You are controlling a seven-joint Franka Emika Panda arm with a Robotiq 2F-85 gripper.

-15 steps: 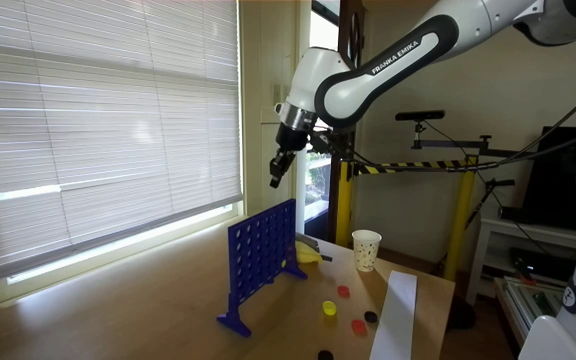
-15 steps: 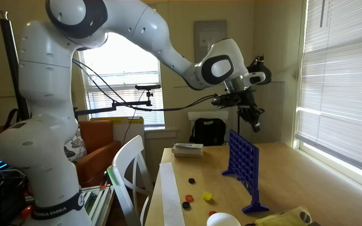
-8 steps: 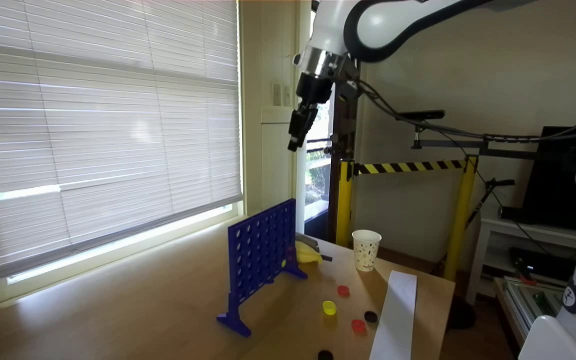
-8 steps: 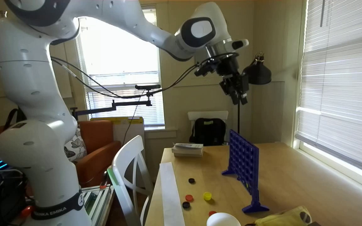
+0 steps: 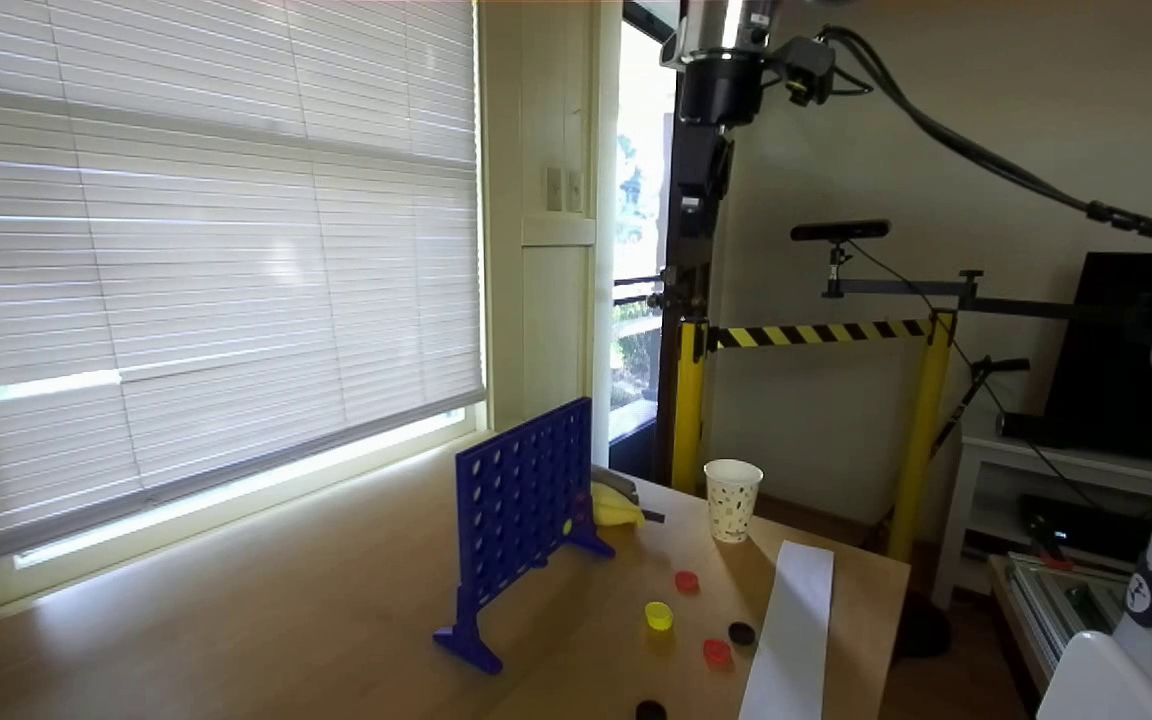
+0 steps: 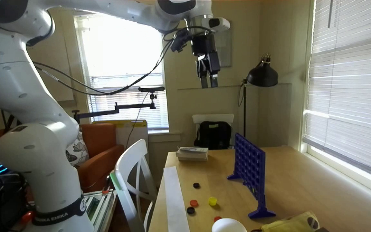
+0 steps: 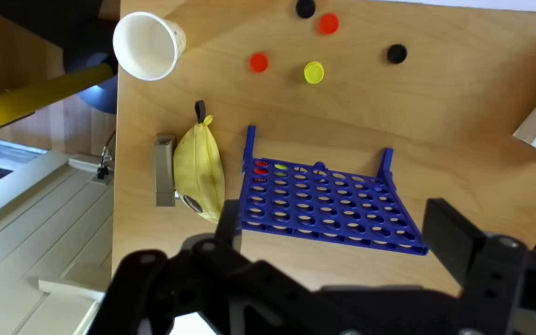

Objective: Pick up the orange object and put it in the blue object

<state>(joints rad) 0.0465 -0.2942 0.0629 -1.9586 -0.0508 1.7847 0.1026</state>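
Observation:
Two small orange-red tokens lie flat on the table: one orange token (image 7: 258,62) nearer the cup, another orange token (image 7: 328,23) beside a black one. The blue grid (image 5: 526,495) stands upright on its two feet in both exterior views. Seen from above, red discs (image 7: 261,171) sit in the bottom of its end column, with a yellow disc (image 7: 281,166) in the neighbouring column. My gripper (image 6: 209,85) hangs high above the table, pointing down, its fingers apart and nothing between them. In the wrist view the grid (image 7: 328,204) appears far below, between the fingertips.
A yellow token (image 7: 314,72) and black tokens (image 7: 397,54) share the table. A paper cup (image 5: 733,500), a banana-shaped pouch (image 7: 199,170), a white strip (image 6: 175,196) and books (image 6: 192,154) stand around them. A white chair (image 6: 134,170) is by the table edge.
My gripper has risen from just above the grid and drawn back toward the robot's base. Its fingers have gone from together to wide apart. The table things have not moved.

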